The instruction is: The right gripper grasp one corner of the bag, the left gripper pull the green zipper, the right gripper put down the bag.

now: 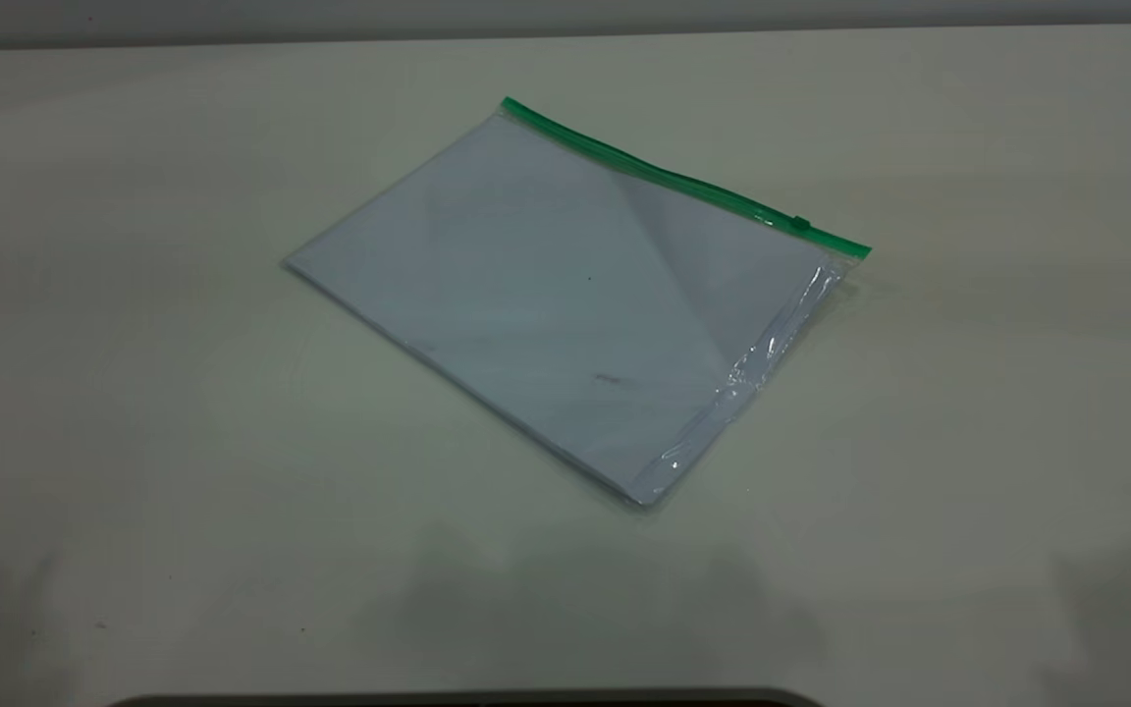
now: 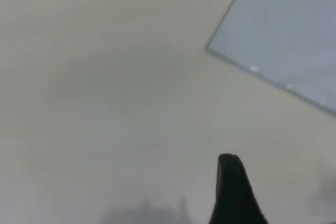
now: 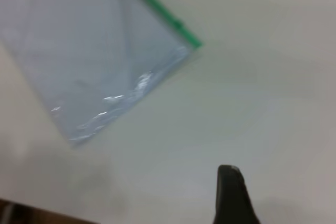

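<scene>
While the bag (image 1: 565,295) lies flat at mid-table (image 1: 134,393), skewed, its green zipper (image 1: 669,175) runs along the far edge, slider (image 1: 800,223) near the right end. Left gripper (image 2: 233,190) and right gripper (image 3: 231,195) hang clear of it; jaw spread cannot be told

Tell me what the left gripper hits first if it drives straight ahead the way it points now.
Probably bare table. Only one finger of the left gripper shows, and the bag lies off to one side of its line; depth is unclear.
</scene>
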Motion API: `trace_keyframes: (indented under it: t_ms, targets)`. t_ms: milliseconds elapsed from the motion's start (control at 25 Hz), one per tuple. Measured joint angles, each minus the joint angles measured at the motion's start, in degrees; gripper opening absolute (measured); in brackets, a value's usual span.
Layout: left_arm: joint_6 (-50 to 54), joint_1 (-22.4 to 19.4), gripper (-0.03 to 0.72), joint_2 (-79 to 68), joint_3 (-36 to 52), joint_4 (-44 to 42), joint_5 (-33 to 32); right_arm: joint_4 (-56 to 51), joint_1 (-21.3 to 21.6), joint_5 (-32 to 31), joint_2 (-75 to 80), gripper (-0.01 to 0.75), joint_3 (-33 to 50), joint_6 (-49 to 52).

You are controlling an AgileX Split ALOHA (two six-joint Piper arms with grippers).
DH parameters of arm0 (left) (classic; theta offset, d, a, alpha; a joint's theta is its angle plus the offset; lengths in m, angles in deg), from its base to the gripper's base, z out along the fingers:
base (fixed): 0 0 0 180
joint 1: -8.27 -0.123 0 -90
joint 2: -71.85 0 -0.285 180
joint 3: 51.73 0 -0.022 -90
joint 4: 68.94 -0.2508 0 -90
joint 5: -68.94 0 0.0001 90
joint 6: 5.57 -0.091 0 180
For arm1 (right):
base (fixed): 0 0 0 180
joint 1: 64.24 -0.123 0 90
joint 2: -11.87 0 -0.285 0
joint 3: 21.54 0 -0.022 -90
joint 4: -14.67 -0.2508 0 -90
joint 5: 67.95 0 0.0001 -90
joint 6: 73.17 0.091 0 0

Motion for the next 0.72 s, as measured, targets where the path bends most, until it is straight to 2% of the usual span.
trace_keyframes:
  t_ms: [240, 440, 600, 720]
  targets:
    - [-9.4, 0.0, 0.545, -14.3, -5.5, 6.5, 3.5, -23.0, 0.0, 5.7, 22.6, 0.518, -2.1, -19.6]
    - [-13.3, -0.1, 0.545, -22.9, -8.7, 9.3, 4.2, -44.5, 0.0, 7.7, 38.8, 0.518, -7.1, -41.7]
    - [-14.3, -0.1, 0.545, -27.5, -10.3, 10.1, 4.8, -59.8, 0.0, 7.3, 51.5, 0.518, -12.0, -58.0]
    - [-15.6, -0.1, 0.545, -29.7, -11.0, 11.0, 5.3, -67.1, 0.0, 5.0, 60.8, 0.518, -17.0, -65.6]
